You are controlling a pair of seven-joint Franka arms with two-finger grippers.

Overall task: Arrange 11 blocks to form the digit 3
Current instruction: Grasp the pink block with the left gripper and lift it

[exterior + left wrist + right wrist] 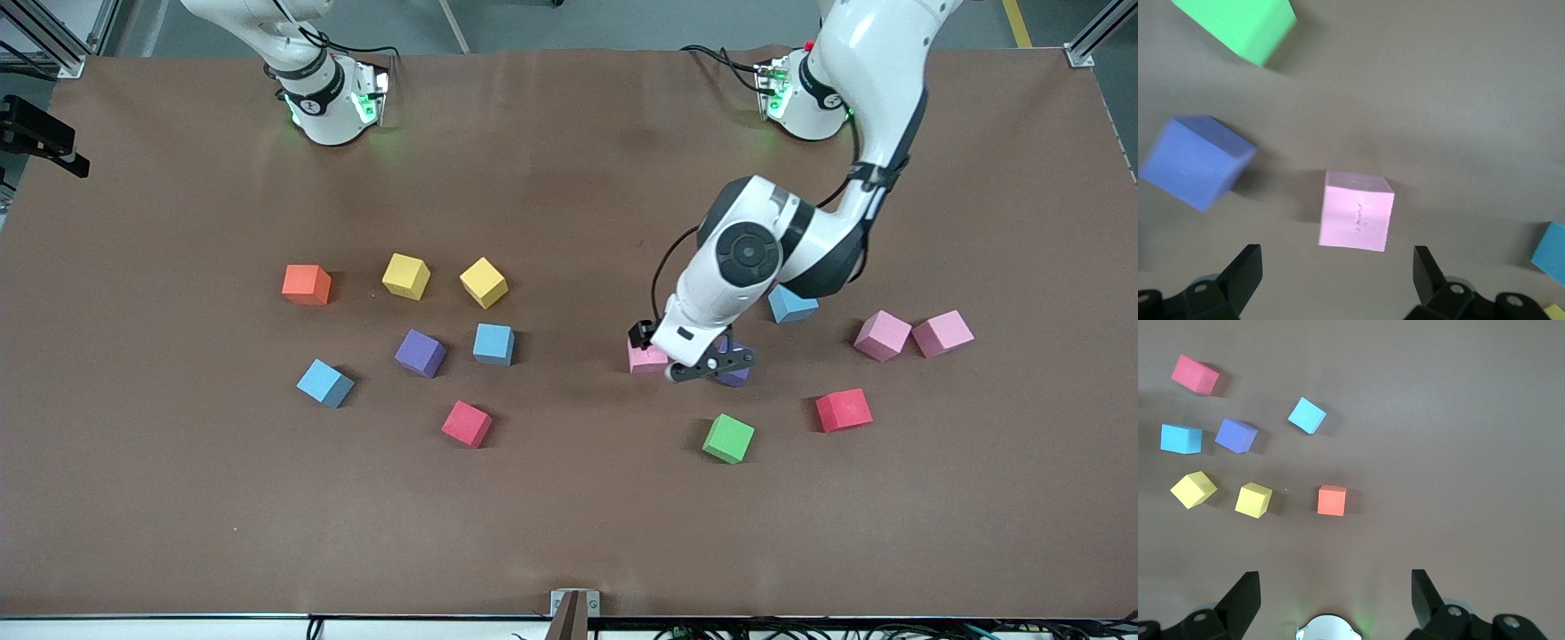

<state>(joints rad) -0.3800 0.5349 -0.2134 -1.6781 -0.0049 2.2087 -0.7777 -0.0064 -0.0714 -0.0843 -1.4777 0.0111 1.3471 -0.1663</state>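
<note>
Left gripper (702, 363) hung wide open over pink block (1356, 211), beside purple block (1195, 161). Right gripper (1335, 587) waited, open wide, holding nothing.

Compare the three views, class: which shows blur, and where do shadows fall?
Left wrist view: the purple block and green block are smeared, the pink block sharper. Right wrist view: crisp, with a short shadow beside each cube. Front view: even light, with a soft shadow under the left arm.
</note>
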